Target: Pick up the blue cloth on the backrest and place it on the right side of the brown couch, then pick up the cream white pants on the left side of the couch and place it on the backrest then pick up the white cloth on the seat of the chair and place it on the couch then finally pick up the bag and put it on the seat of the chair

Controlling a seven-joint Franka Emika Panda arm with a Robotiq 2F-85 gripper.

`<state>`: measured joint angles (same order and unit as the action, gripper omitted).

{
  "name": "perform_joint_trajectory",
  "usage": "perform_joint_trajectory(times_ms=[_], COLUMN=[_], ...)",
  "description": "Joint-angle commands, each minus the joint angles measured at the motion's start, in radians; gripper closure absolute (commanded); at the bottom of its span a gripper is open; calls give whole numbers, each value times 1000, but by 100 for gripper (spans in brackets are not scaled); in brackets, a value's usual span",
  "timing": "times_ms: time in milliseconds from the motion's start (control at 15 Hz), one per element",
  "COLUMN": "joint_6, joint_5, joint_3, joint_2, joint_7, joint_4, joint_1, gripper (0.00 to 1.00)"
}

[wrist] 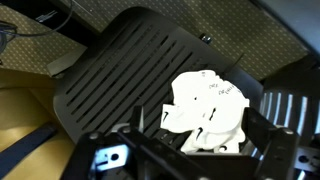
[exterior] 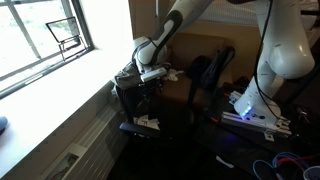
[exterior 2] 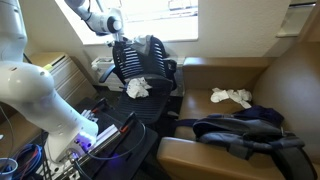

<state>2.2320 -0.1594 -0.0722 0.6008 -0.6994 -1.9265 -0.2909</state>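
Observation:
My gripper (exterior 2: 118, 25) hangs open above the black chair's seat, holding nothing; it also shows as the gripper (exterior: 150, 70). A bluish cloth (exterior 2: 156, 48) seems bunched on the backrest's far side. In the wrist view the gripper (wrist: 200, 125) frames the white cloth (wrist: 210, 100) on the seat far below, beside the slatted backrest (wrist: 125, 70). The white cloth (exterior 2: 137, 87) lies crumpled on the chair seat. Cream white pants (exterior 2: 232, 97) lie on the brown couch (exterior 2: 290, 90). A bulky dark bag (exterior 2: 240, 128) with strap-like bands lies nearer on the couch.
A window and its sill (exterior: 60, 85) run along the wall beside the chair. The robot's white base (exterior: 265, 95) stands beside the chair, with cables on the floor (exterior: 285, 160). Another pale bundle (exterior 2: 103, 68) sits beyond the chair.

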Motion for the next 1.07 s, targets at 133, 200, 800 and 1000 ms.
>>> perform_joint_trajectory(times_ms=[133,200,800,1000], joint_6=[-40,-43,216,277], joint_5=[105,126,196,225], joint_3=[34,43,85,100], joint_2=[104,125,210,250], joint_7=[-86,-106,-299,-382], joint_4=[107,130,104,87], joint_1=[-55,-67,-192,-240], gripper=[0,0,0,0])
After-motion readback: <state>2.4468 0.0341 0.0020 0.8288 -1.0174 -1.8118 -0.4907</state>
